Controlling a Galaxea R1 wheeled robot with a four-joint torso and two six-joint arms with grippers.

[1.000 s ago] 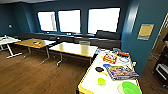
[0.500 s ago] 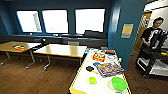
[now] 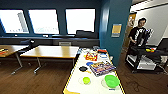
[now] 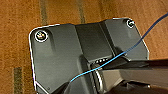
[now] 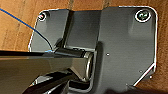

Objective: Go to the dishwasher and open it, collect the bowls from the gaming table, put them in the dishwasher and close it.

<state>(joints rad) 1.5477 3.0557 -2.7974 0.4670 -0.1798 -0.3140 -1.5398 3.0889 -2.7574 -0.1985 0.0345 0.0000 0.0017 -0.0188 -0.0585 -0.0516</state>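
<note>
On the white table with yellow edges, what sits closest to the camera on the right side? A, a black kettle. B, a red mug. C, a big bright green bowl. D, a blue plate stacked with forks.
C: the big green bowl sits on the white table at its near right end, with the smaller yellow-green bowl to its left.

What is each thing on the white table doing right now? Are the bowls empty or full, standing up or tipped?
green bowl: upright on the gaming table, looks empty.
small yellow-green bowl: upright, apart from the green bowl, looks empty.
small black object: lying flat on the table.
game box: lying flat, closed.
person: standing beside a dark cart.
</note>
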